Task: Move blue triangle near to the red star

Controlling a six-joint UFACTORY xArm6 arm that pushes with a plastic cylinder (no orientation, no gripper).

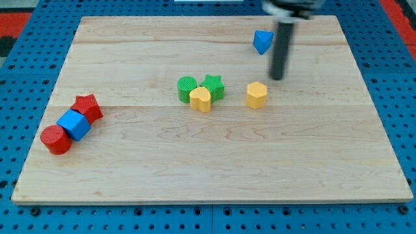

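Tip: my tip (pixel 278 78) is the lower end of a straight dark rod that comes down from the view's top right; it rests on the wooden board (pixel 214 162). It has no jaws to open or close and has hold of nothing.
Blue triangle: the blue triangle (pixel 262 41) lies just to the view's left of the rod and above the tip, near the board's top edge. It is close beside the rod; whether they touch I cannot tell.
Red star: the red star (pixel 86 106) sits far to the view's left of the tip and a little lower, near the board's left edge, well apart from the blue triangle.
Containers: the board is the only thing bearing anything; every block lies flat on it.
Left cluster: a blue cube (pixel 73 124) touches the red star on its lower left, and a red cylinder (pixel 56 139) touches the cube further down-left.
Nearest to tip: a yellow hexagonal block (pixel 257 95) lies just below and left of the tip, apart from it.
Middle cluster: a green star (pixel 212 86), a green cylinder (pixel 187 88) and a yellow heart-like block (pixel 201 99) are packed together left of the tip, between it and the red star.
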